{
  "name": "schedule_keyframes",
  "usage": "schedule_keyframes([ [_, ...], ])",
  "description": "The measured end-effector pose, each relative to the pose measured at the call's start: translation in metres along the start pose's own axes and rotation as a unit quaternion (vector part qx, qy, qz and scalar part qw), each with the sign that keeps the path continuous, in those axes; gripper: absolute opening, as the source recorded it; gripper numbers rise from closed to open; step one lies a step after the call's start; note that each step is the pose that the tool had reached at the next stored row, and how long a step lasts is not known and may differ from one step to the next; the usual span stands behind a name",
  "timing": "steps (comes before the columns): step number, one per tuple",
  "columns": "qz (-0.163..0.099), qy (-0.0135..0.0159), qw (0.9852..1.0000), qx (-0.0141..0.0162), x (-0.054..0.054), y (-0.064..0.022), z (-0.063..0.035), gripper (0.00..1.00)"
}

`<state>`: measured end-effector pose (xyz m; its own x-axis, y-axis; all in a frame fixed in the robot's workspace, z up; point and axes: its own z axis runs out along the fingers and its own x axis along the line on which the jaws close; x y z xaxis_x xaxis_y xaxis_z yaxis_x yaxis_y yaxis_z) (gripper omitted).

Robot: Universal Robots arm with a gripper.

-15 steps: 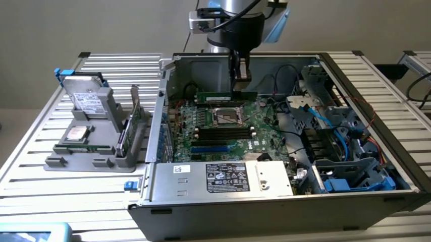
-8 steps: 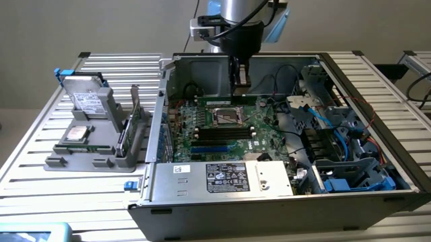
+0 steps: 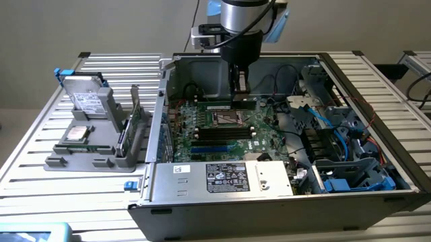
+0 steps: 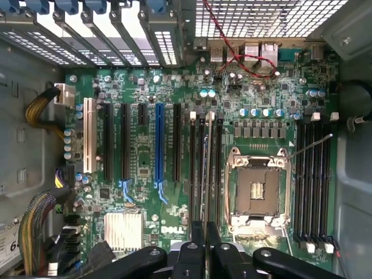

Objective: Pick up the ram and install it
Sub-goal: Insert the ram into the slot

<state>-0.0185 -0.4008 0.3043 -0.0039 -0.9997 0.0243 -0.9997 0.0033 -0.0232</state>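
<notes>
The ram (image 3: 227,107) is a thin green stick lying level, above the motherboard slots on the near side of the CPU socket (image 3: 225,120). My gripper (image 3: 239,97) reaches straight down into the open computer case and is shut on the ram's top edge. In the wrist view the black fingers (image 4: 192,256) stand close together. The ram (image 4: 206,174) shows edge-on as a narrow strip running along the black slots beside the CPU socket (image 4: 258,189). Whether the ram sits in a slot I cannot tell.
Several empty black slots (image 3: 222,133) lie on the socket's near side. The power supply (image 3: 222,177) fills the case front. Cables and a drive cage (image 3: 350,176) crowd the exterior view's right. A grey holder (image 3: 88,151) with a drive and green cards stands outside, on the left.
</notes>
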Motion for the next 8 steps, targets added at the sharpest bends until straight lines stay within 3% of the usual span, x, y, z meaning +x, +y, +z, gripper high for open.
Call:
schedule_keyframes([
  [8, 0.0, 0.0001, 1.0, -0.0001, 0.0006, -0.0003, 0.0064, 0.13],
])
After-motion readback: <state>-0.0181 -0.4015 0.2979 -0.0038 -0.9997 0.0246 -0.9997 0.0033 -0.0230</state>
